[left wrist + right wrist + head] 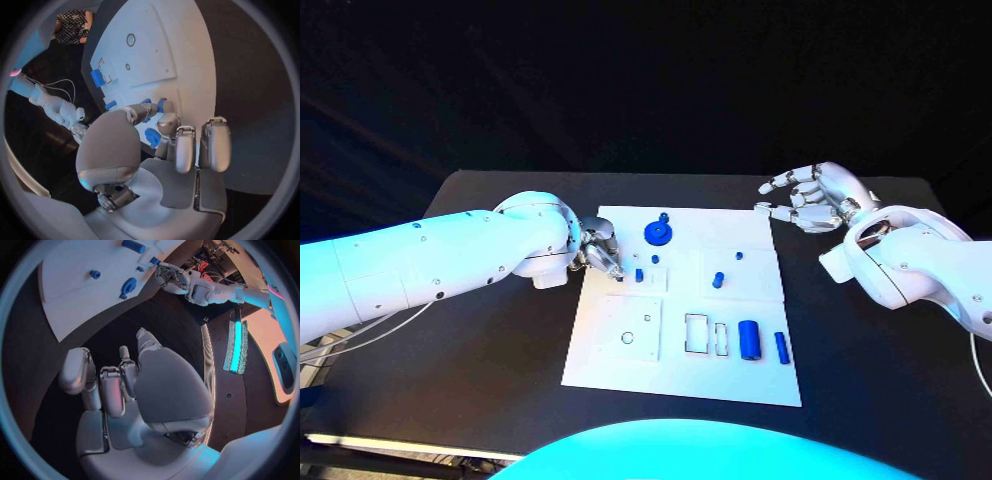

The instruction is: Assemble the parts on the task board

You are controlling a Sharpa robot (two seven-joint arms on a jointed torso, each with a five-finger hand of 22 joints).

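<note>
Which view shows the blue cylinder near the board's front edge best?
The head view: the blue cylinder lies unobstructed on the task board, beside a thinner blue piece. The left wrist view shows it small and distorted; the right wrist view doesn't show it.

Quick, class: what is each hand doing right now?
Left hand: pinching a small blue part over the task board.
Right hand: open, holding nothing.
</note>
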